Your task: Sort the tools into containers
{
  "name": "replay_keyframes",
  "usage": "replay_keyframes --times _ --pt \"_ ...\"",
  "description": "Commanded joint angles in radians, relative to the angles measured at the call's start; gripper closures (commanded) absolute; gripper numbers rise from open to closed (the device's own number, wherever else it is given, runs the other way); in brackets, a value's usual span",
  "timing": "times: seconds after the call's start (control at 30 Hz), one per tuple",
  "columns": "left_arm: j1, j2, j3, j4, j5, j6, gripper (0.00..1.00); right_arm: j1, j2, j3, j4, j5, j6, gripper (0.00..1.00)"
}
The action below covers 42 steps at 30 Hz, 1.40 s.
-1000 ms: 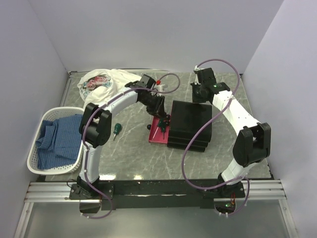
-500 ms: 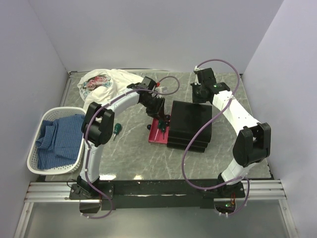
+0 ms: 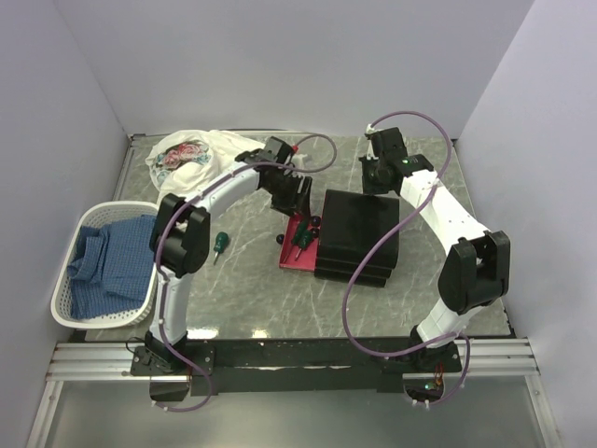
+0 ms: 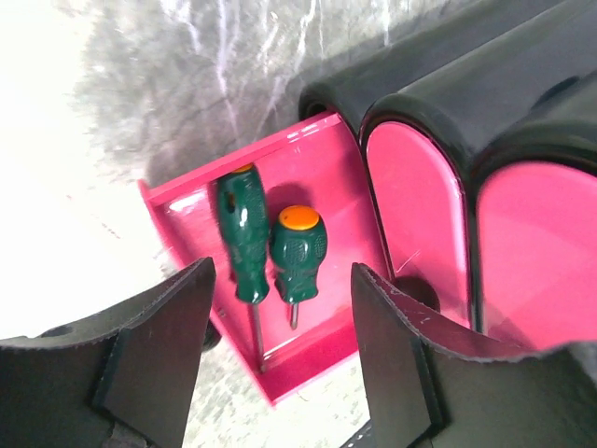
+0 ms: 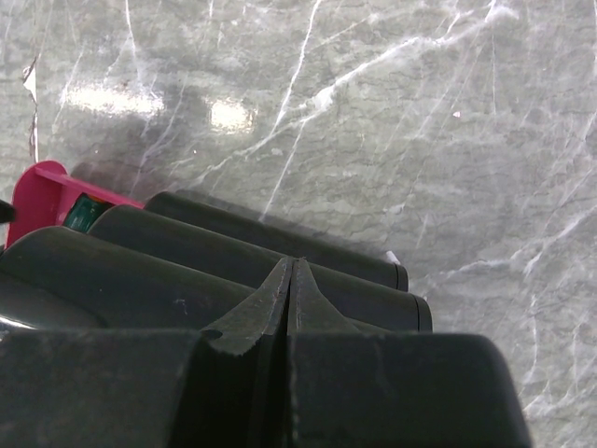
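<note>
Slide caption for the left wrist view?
Open left gripper above the pulled-out pink drawer, a long green-handled screwdriver and a stubby one lying inside.

A grey marble-patterned table (image 3: 252, 294) is enclosed left, far and right by plain pale lilac walls (image 3: 280, 56). An aluminium rail (image 3: 93, 359) is fixed along the table's near edge. Glare (image 5: 112, 98) is reflected on the table's top.

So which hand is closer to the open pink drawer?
Left. The left hand hovers just above the drawer; the right hand is at the black cabinet's far edge.
</note>
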Motion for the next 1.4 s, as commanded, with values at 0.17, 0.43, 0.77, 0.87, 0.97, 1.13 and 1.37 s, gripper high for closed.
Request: replay_keyframes --times 0.17,0.43,0.77,0.87,0.97,1.13,1.37 --pt "0.084 -0.220 -0.063 -0.027 -0.164 0.093 0.35 0.015 0.001 0.047 -0.076 0.002 -0.031 1.00" --pt "0.187 -0.412 -0.358 -0.035 -0.375 0.219 0.33 0.013 -0.024 0.144 -0.046 0.002 -0.090 0.35" --pt "0.264 -0.376 -0.433 -0.037 -0.507 0.288 0.32 0.019 -0.130 0.128 -0.073 -0.208 -0.218 0.14" --pt "0.267 -0.354 -0.439 -0.049 -0.518 0.296 0.34 0.019 -0.174 0.090 -0.076 -0.225 -0.222 0.14" --pt "0.270 -0.349 -0.449 -0.060 -0.503 0.299 0.33 0.019 -0.216 0.049 -0.079 -0.232 -0.208 0.15" --pt "0.272 -0.328 -0.487 -0.057 -0.504 0.296 0.33 0.019 -0.262 0.018 -0.082 -0.243 -0.215 0.15" --pt "0.273 -0.271 -0.488 -0.063 -0.478 0.305 0.37 0.019 -0.282 0.010 -0.087 -0.258 -0.229 0.15"
